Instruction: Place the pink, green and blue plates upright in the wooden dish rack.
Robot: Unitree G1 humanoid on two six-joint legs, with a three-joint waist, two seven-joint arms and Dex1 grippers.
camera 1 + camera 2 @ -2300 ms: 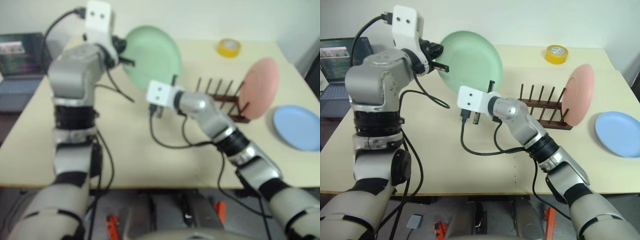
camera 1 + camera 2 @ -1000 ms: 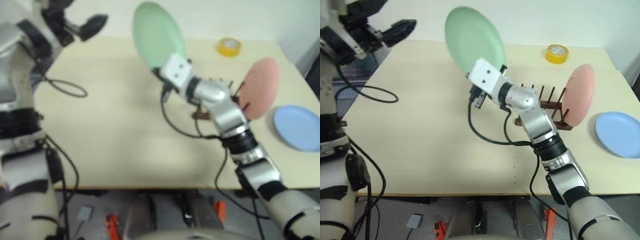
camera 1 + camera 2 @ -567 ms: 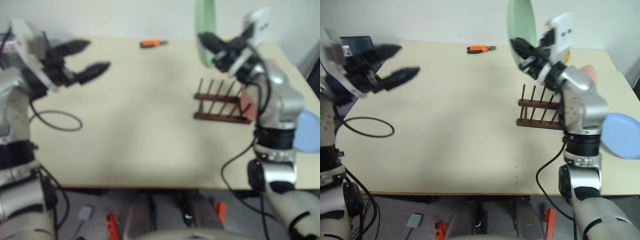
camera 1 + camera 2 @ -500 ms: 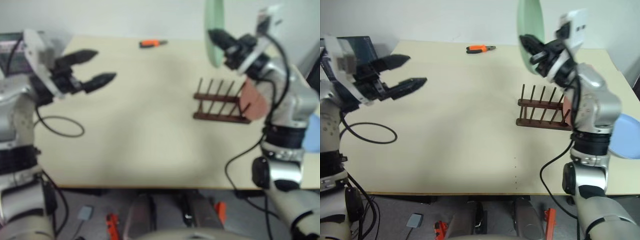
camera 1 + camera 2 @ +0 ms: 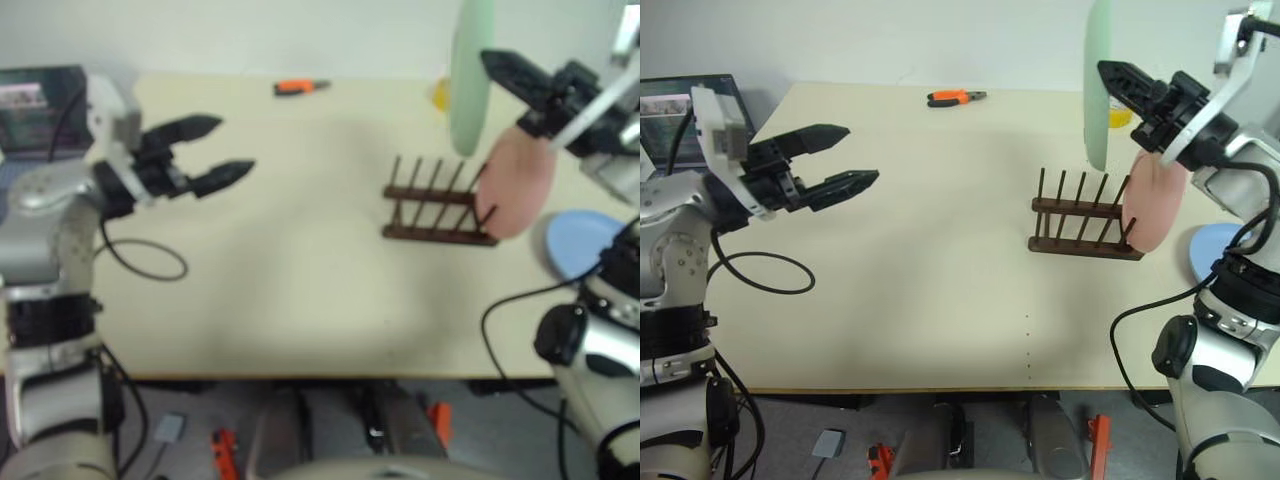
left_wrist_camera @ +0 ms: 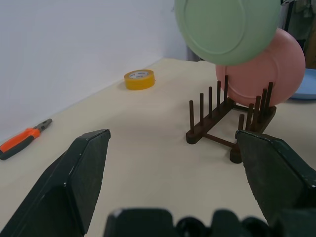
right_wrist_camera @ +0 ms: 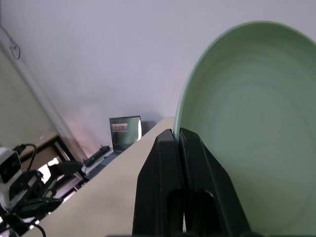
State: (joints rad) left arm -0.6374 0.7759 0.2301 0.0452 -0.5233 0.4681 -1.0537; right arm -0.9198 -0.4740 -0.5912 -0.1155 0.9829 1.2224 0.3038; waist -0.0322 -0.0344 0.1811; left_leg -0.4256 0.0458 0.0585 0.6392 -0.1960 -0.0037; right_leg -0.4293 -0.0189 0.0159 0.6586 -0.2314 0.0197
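Note:
My right gripper point(image 5: 1108, 78) is shut on the rim of the green plate point(image 5: 1098, 80), which hangs edge-on in the air above and behind the wooden dish rack point(image 5: 1085, 225). In the right wrist view its fingers point(image 7: 168, 163) pinch the green plate point(image 7: 247, 98). The pink plate point(image 5: 1150, 200) stands upright at the rack's right end. Flat on the table at the far right lies the blue plate point(image 5: 1220, 250), partly behind my right arm. My left gripper point(image 5: 860, 153) hovers open over the table's left side, holding nothing.
Orange pliers point(image 5: 955, 97) lie at the table's far edge. A yellow tape roll point(image 6: 139, 79) sits behind the rack. A laptop point(image 5: 680, 105) stands off the table's left corner. A black cable point(image 5: 760, 275) loops under my left arm.
The green plate passed from my left gripper to my right, which swung right and rolled it edge-on above the rack. My left gripper opened and drew back left.

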